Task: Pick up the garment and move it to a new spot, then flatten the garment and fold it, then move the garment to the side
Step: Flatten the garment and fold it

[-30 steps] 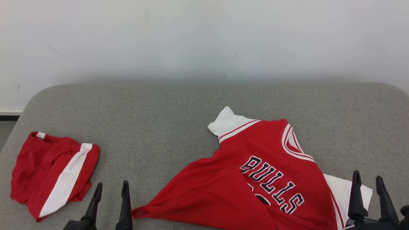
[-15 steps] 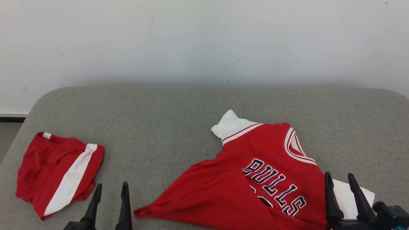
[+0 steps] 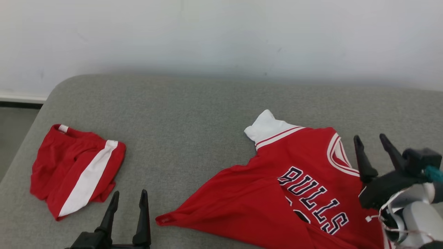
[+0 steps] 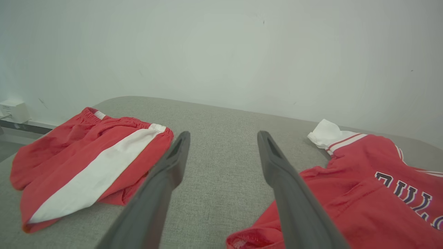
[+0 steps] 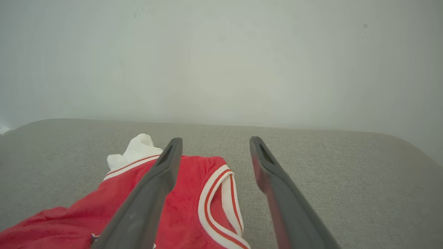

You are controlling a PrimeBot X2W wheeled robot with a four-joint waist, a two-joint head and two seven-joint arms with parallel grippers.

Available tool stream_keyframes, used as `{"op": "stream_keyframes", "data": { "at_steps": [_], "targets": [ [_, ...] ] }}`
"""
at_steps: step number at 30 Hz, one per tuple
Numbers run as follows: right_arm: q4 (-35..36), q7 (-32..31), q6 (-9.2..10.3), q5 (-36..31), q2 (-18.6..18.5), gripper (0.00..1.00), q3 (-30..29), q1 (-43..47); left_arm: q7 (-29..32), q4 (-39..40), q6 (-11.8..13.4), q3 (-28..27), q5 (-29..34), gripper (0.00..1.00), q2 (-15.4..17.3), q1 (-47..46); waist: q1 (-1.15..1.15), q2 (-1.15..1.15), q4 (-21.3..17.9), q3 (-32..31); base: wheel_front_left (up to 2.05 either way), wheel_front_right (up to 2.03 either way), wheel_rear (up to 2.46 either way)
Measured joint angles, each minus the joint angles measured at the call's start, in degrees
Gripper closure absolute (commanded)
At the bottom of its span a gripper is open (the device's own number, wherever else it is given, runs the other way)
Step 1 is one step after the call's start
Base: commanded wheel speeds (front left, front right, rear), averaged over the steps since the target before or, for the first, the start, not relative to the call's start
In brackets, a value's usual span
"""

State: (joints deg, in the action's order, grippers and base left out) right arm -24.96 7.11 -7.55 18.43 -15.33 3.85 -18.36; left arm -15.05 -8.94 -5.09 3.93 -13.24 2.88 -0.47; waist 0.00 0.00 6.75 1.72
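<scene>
The garment [image 3: 277, 186] is a red jersey with white trim and dark "BULLS" lettering, lying crumpled on the right half of the grey padded surface [image 3: 193, 117]; one white sleeve sticks up at its far edge. My right gripper [image 3: 370, 137] hovers open just right of the jersey's neckline, holding nothing. In the right wrist view its fingers [image 5: 215, 139] straddle the collar end of the jersey [image 5: 187, 204]. My left gripper [image 3: 129, 192] stands open and empty at the front, left of the jersey's lower corner. The left wrist view has those fingers [image 4: 223, 133] over bare surface beside the jersey [image 4: 367, 193].
Red shorts with a white stripe [image 3: 76, 169] lie bunched at the left end of the surface, also in the left wrist view [image 4: 86, 155]. A pale wall rises right behind the surface. A small white box [image 4: 14, 110] sits low on the wall at the left.
The head camera has shifted, sliding the whole scene rightward. My right gripper has moved forward from the jersey's near right corner to beside its neckline. The left gripper stayed put.
</scene>
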Motion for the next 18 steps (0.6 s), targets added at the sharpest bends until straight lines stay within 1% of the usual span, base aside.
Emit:
{"op": "stream_keyframes", "data": {
  "at_steps": [12,18],
  "targets": [
    [-19.47,-5.21,0.0,0.27,-5.49,0.0,3.92,-14.34,0.0,0.07,1.07,3.13,-2.3,0.0,-0.02,-2.93,0.0,0.0,5.29,5.41,0.0,0.0,0.0],
    [-27.55,-6.6,0.0,1.97,-6.03,0.0,7.2,-19.03,0.0,0.35,1.57,4.61,-3.1,0.0,0.0,-4.48,0.01,0.0,7.35,8.25,0.0,0.0,0.0]
  ]
}}
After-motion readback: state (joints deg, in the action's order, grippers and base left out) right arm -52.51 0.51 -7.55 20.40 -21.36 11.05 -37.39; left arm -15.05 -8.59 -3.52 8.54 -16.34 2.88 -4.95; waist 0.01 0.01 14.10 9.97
